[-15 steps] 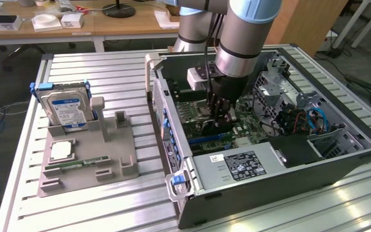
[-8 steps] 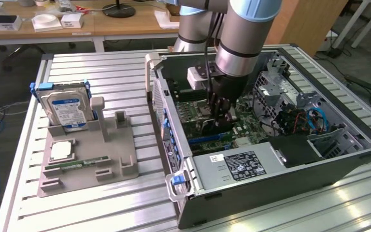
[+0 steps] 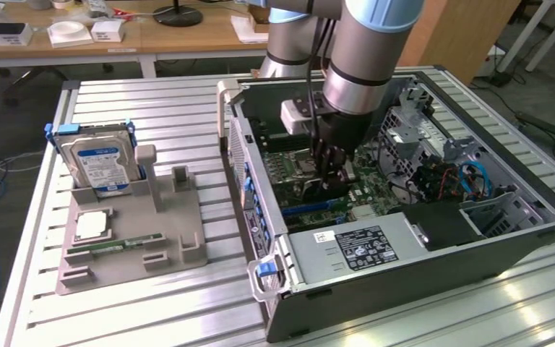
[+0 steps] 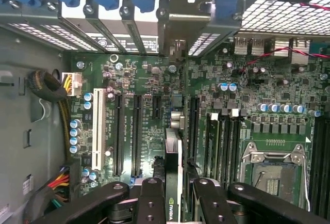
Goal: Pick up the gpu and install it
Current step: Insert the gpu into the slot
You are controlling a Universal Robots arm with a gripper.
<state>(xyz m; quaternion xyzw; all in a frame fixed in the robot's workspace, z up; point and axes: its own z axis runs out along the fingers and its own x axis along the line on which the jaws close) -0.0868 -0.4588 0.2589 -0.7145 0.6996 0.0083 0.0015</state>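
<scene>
An open desktop computer case lies on its side on a slatted metal table, taking up the exterior view's right half. A robot arm comes down from the top centre of that view into the case. Its gripper hangs over the green motherboard, near the middle of the frame.

In the wrist view the black fingers are drawn in to a narrow gap. They clamp the gpu, a thin dark card seen edge-on with a small green and white logo near the grip. The card stands upright between the fingers, in line with the long black expansion slots and beside the empty processor socket. Its lower edge appears to be close to the board, but whether it touches a slot cannot be told.

A grey power supply with a label sits at the case's near end, just below the gripper in the exterior view.

On the exterior view's left, well apart from the case, a grey parts holder rests on the table. It carries an upright hard drive with a blue and white label, a square processor chip and a slim green memory stick.
</scene>
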